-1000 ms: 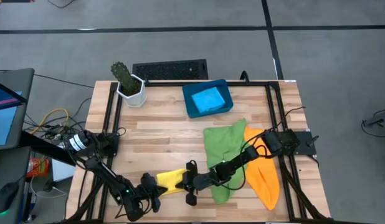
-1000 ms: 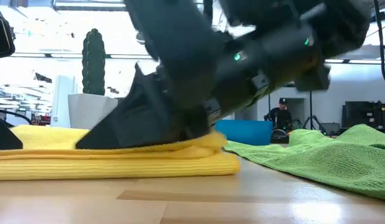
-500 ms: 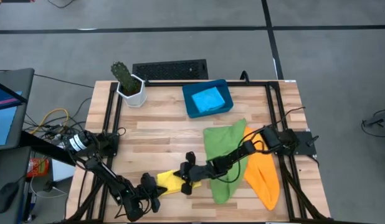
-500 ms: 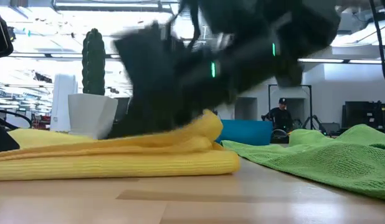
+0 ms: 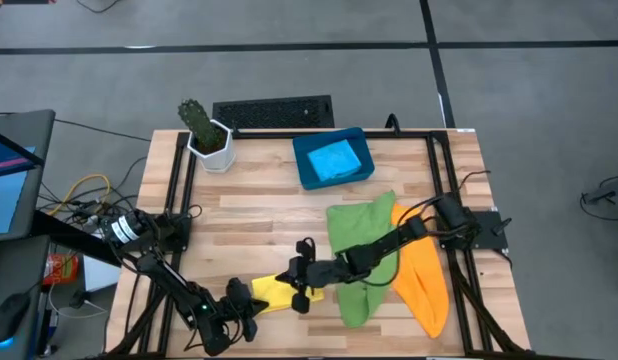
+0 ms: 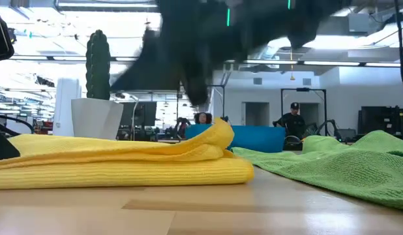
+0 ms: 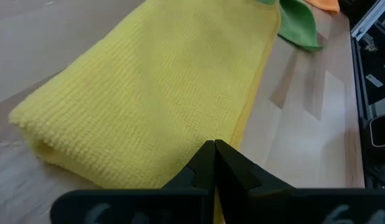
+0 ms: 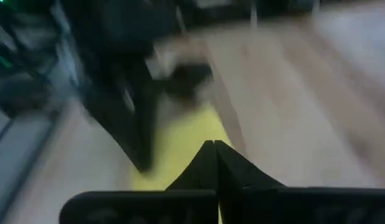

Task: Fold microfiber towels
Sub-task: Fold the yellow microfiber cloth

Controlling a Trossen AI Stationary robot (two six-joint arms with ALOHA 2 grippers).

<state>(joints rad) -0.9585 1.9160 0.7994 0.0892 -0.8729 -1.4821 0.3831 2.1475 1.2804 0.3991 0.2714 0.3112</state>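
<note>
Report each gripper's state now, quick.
Left gripper: shut, tips together at the yellow towel, holding nothing.
Right gripper: shut, holding nothing, above the yellow towel.

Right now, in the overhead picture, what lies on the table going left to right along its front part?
Left tool → yellow towel → right tool → green towel → orange towel.

In the low view the right tool (image 6: 201, 98) is a dark smear cut off by the top edge. The right wrist view is blurred, with the yellow towel (image 8: 180, 146) only a patch. The left tool (image 5: 251, 312) hides part of that towel's left side.
</note>
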